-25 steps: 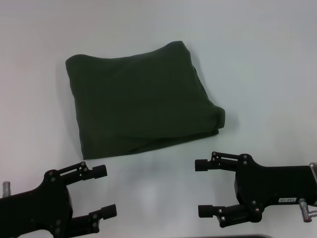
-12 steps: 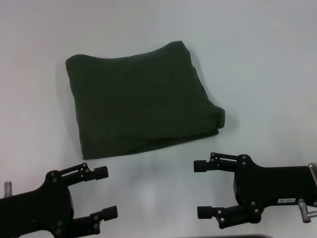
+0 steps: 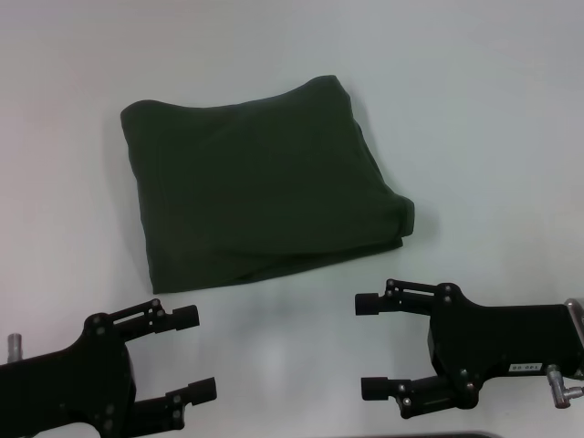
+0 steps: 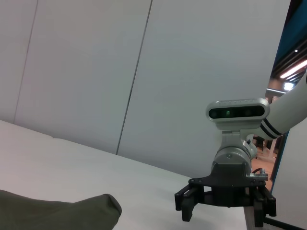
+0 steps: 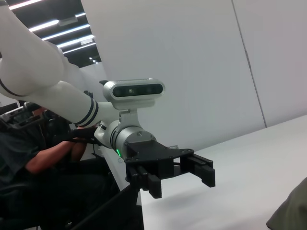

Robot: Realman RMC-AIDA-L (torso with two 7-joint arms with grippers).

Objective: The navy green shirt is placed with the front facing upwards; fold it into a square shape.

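The navy green shirt (image 3: pixel 260 187) lies folded into a rough square in the middle of the white table (image 3: pixel 493 119); no letters or label show. A corner of it shows in the left wrist view (image 4: pixel 57 213) and an edge in the right wrist view (image 5: pixel 292 213). My left gripper (image 3: pixel 190 354) is open and empty, near the table's front edge, below the shirt's front left corner. My right gripper (image 3: pixel 370 345) is open and empty, in front of the shirt's front right corner. The left wrist view shows the right gripper (image 4: pixel 223 203); the right wrist view shows the left gripper (image 5: pixel 177 175).
White wall panels (image 4: pixel 96 72) stand behind the table. A person (image 5: pixel 43 163) sits beyond the table's edge in the right wrist view.
My right gripper has not moved. The shirt and left gripper have not moved.
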